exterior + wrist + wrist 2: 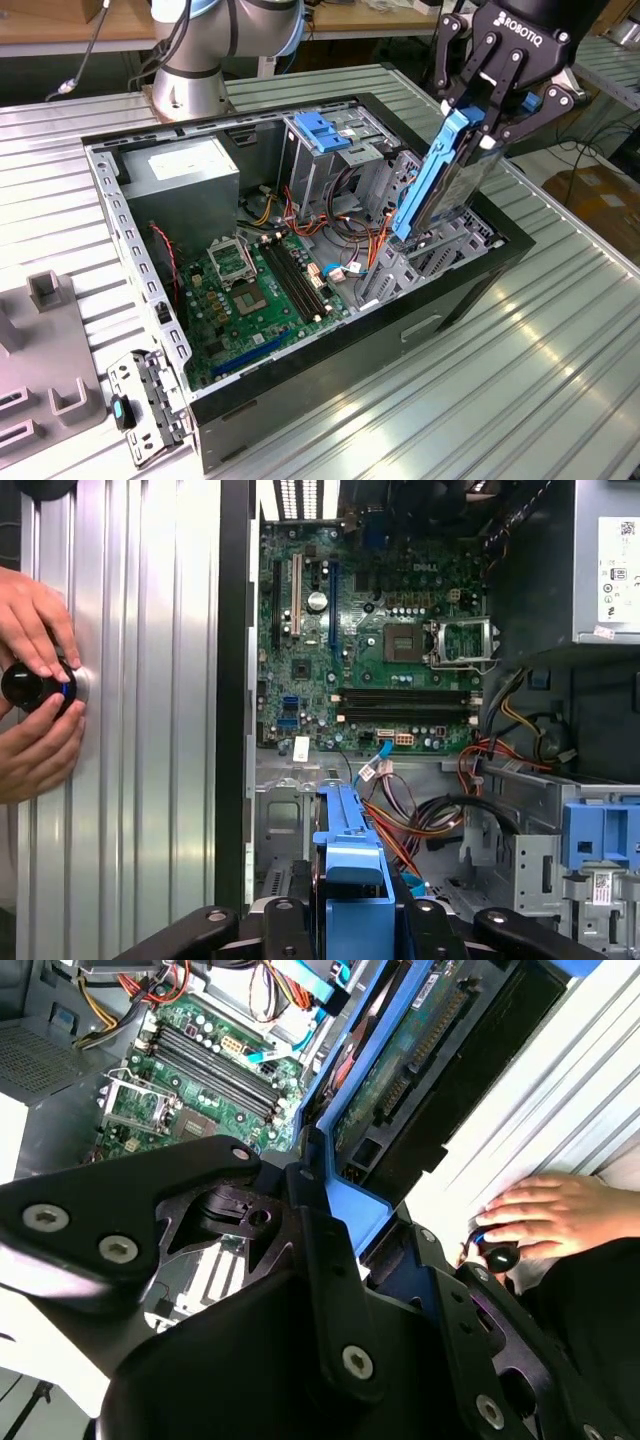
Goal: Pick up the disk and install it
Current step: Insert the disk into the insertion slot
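End effector (pixel 483 120) pinching the disk (pixel 445 190), upper right of the exterior view, pointing straight down over the open computer case (pixel 330 385).

Ribbed, shiny metal table (pixel 560 380), matt black gripper (pixel 480 128), smooth blue plastic framing the silver metal disk (pixel 448 192).

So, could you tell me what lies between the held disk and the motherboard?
In the first wrist view, a tangle of red, orange and black cables runs between the disk, clamped in the gripper, and the motherboard.
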Tool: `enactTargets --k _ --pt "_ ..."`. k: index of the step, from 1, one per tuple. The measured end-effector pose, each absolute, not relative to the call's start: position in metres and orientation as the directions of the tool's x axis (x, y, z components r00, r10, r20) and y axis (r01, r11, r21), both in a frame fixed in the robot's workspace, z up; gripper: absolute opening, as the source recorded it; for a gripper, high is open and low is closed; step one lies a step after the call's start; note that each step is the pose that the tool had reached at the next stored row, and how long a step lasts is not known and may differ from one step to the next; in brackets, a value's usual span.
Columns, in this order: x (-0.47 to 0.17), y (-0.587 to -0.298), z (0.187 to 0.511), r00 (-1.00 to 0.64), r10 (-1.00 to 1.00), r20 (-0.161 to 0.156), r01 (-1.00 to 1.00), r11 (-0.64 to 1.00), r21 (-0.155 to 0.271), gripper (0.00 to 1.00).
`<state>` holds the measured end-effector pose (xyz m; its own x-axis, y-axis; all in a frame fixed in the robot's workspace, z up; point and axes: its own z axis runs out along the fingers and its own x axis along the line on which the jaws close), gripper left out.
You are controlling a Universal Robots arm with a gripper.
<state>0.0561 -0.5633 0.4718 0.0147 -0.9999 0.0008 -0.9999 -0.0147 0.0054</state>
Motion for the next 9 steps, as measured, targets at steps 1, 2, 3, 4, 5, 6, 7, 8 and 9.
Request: enactTargets --k 1,2,3,4,5,6,7,8,9 --pt "0.0574 -0.5633 0.4714 0.015 -1.000 0.001 -1.000 -0.015 0.005 0.37" --pt "0.0583 -0.5633 0.4707 0.015 -1.000 0.001 -1.000 -0.015 0.005 0.37" --pt "0.0589 -0.5633 0.4698 0.015 -1.000 0.001 -1.000 -0.015 0.005 0.37" --pt "0.0592 -0.5633 0.4686 0.015 -1.000 0.001 -1.000 -0.015 0.005 0.37" --pt "0.0596 -0.5633 0.4672 0.015 -1.000 0.001 -1.000 -0.015 0.005 0.37" --pt "0.0601 -0.5633 0.4656 0.014 -1.000 0.001 -1.000 -0.014 0.005 0.37" --pt "0.0605 -0.5633 0.4644 0.012 -1.000 0.001 -1.000 -0.012 0.005 0.37" --pt "0.0611 -0.5633 0.4628 0.007 -1.000 0.001 -1.000 -0.007 0.005 0.37" --pt "0.0614 -0.5636 0.4618 0.005 -1.000 0.001 -1.000 -0.005 0.005 0.37"
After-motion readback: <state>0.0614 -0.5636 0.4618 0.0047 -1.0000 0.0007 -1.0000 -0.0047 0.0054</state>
